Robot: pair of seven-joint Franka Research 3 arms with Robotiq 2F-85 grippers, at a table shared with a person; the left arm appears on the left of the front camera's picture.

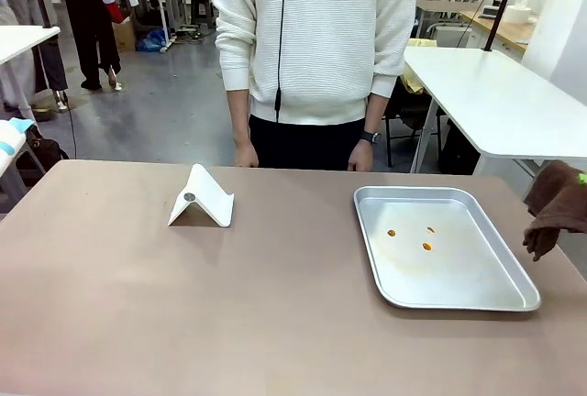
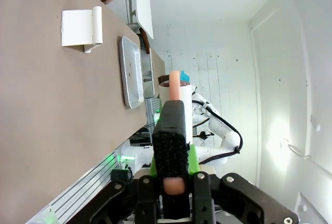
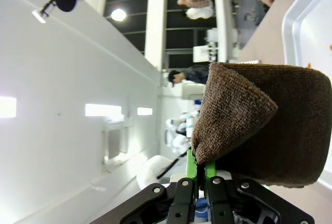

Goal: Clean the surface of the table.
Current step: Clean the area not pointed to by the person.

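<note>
The taupe-brown table [image 1: 229, 313] stretches across the front view and also runs along the left of the left wrist view as the table [image 2: 46, 110]. My right gripper [image 3: 199, 166] is shut on a folded brown cloth [image 3: 264, 125]. That cloth [image 1: 558, 205] hangs at the right edge, above the table and beside the tray. My left gripper [image 2: 175, 109] is shut on a black piece with a peach-coloured tip and a white and teal part behind it. It is raised off the table.
A shiny metal tray [image 1: 459, 277] with three small orange spots lies right of centre. A white folded stand [image 1: 202, 199] sits left of centre. A person in a white sweater stands at the far edge, hands [image 1: 246, 153] hanging by the table.
</note>
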